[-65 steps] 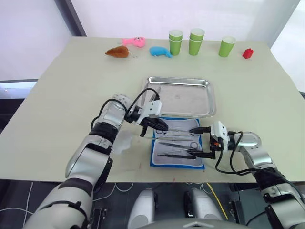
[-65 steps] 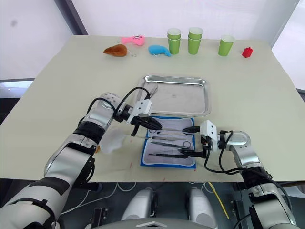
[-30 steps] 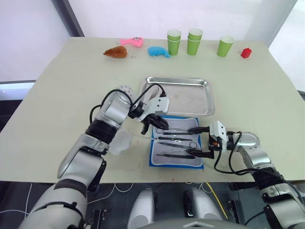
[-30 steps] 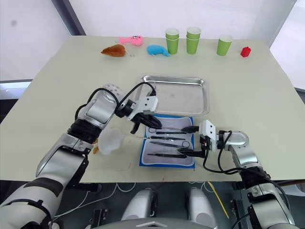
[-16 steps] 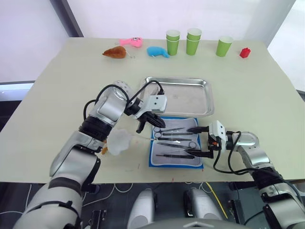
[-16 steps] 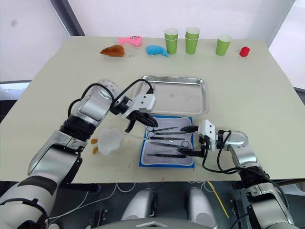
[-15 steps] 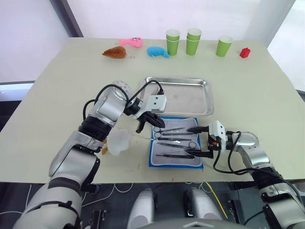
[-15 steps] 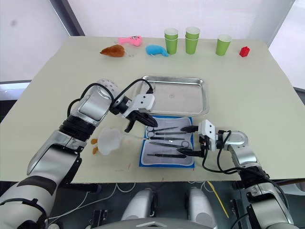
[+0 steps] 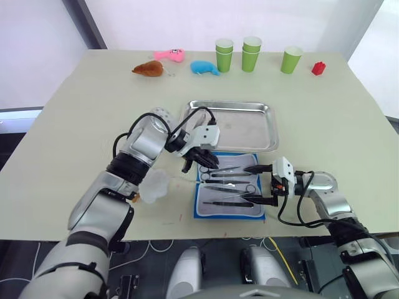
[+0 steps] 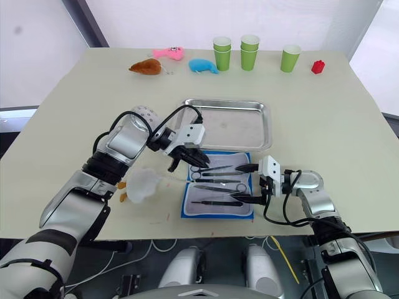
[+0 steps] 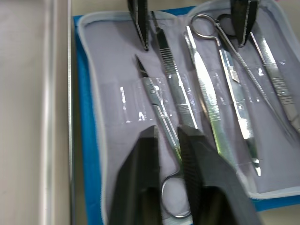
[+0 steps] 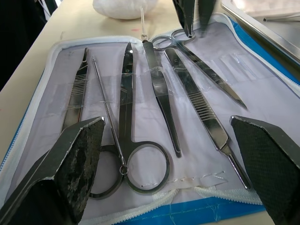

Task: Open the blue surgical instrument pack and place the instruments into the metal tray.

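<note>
Table (image 9: 75, 112), open pack (image 12: 262, 51) (instruments (image 12: 157, 89) strapped)

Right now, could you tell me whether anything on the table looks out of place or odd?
One thing: a white plush toy lies on the table beside the open blue pack, next to the left arm. It belongs to neither pack nor tray. The instruments lie in tidy rows on the pale lining.
</note>
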Controlling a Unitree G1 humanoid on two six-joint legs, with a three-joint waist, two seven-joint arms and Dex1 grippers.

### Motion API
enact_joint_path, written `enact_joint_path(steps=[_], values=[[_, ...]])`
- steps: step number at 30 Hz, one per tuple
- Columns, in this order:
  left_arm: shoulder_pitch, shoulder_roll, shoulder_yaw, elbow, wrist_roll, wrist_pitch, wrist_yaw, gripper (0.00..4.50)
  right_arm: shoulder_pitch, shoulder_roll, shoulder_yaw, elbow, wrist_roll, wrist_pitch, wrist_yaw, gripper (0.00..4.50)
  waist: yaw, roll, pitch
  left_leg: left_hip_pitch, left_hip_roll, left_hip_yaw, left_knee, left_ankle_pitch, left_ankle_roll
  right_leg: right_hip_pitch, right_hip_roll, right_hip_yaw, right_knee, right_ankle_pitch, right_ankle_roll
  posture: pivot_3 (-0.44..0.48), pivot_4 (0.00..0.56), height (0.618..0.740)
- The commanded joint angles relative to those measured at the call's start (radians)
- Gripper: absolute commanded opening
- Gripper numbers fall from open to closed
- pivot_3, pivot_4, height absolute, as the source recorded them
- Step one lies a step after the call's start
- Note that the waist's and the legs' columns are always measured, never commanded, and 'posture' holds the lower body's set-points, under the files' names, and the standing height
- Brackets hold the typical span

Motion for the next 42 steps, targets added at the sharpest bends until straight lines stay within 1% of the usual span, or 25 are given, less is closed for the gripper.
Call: enact_joint_path(steps=[1, 6, 13, 18, 22, 33, 35, 37, 38, 42], values=[[0.027, 0.0, 0.029, -0.034, -0.015, -0.013, 0.026, 0.63, 0.044, 0.001, 0.044, 0.073, -0.046, 0.025, 0.001, 4.5, 0.0, 0.0, 0.0, 0.0, 0.0, 0.0, 0.0, 0.0, 0.0, 0.0, 0.0, 0.0, 0.0, 0.0, 0.0, 0.0, 0.15, 0.74], [0.084, 0.015, 0.046, -0.07, -0.026, 0.007, 0.042, 0.63, 0.045, 0.002, 0.044, 0.074, -0.047, 0.023, 0.001, 4.5, 0.0, 0.0, 0.0, 0.0, 0.0, 0.0, 0.0, 0.0, 0.0, 0.0, 0.0, 0.0, 0.001, 0.0, 0.0, 0.0, 0.15, 0.74], [0.127, 0.007, 0.062, -0.067, -0.028, 0.01, 0.091, 0.63, 0.047, 0.002, 0.045, 0.071, -0.046, 0.024, 0.002, 4.5, 0.0, 0.0, 0.0, 0.001, 0.0, 0.0, 0.0, 0.0, 0.0, 0.0, 0.0, 0.0, 0.001, 0.0, 0.0, 0.0, 0.15, 0.74], [0.135, 0.014, 0.055, -0.062, -0.026, 0.009, 0.093, 0.63, 0.047, 0.003, 0.044, 0.069, -0.045, 0.025, 0.002, 4.5, 0.0, 0.0, 0.0, 0.001, 0.0, 0.0, 0.0, 0.0, 0.0, 0.0, 0.0, 0.001, 0.001, 0.0, 0.0, 0.0, 0.15, 0.74], [0.142, 0.011, 0.056, -0.059, -0.015, -0.006, 0.122, 0.63, 0.049, 0.001, 0.044, 0.068, -0.045, 0.026, 0.001, 4.5, 0.0, 0.0, 0.0, 0.001, 0.0, 0.0, 0.0, 0.0, 0.0, 0.0, 0.0, 0.001, 0.001, 0.0, 0.0, 0.0, 0.15, 0.74], [0.159, 0.013, 0.036, -0.024, -0.001, -0.045, 0.122, 0.63, 0.051, 0.003, 0.042, 0.065, -0.042, 0.028, -0.003, 4.5, 0.0, 0.0, 0.0, 0.003, 0.0, 0.0, 0.0, 0.0, 0.0, 0.002, 0.0, 0.002, 0.001, 0.0, 0.0, 0.0, 0.15, 0.74], [0.161, 0.01, 0.039, -0.019, -0.009, -0.024, 0.118, 0.63, 0.053, 0.003, 0.041, 0.064, -0.041, 0.029, -0.003, 4.5, 0.0, 0.0, 0.0, 0.003, 0.0, 0.0, 0.0, 0.0, 0.0, 0.002, 0.0, 0.002, 0.001, 0.0, 0.0, 0.0, 0.15, 0.74], [0.162, 0.009, 0.037, -0.015, -0.009, -0.021, 0.117, 0.12, 0.053, 0.003, 0.041, 0.063, -0.041, 0.029, -0.004, 4.5, 0.0, 0.0, 0.0, 0.004, 0.0, 0.0, 0.0, 0.0, 0.0, 0.002, 0.0, 0.002, 0.001, 0.0, 0.0, 0.0, 0.15, 0.74], [0.163, 0.008, 0.036, -0.015, -0.01, -0.02, 0.117, 0.02, 0.054, 0.003, 0.041, 0.062, -0.041, 0.03, -0.004, 4.5, 0.0, 0.0, 0.0, 0.004, 0.0, 0.0, 0.0, 0.0, 0.0, 0.002, 0.0, 0.002, 0.001, 0.0, 0.0, 0.0, 0.15, 0.74], [0.162, 0.005, 0.034, -0.007, -0.006, -0.026, 0.121, 0.02, 0.055, 0.003, 0.041, 0.061, -0.04, 0.03, -0.004, 4.5, 0.0, 0.0, -0.001, 0.004, 0.0, 0.0, 0.0, 0.0, 0.0, 0.002, 0.0, 0.002, 0.001, 0.0, 0.0, 0.0, 0.15, 0.74]])
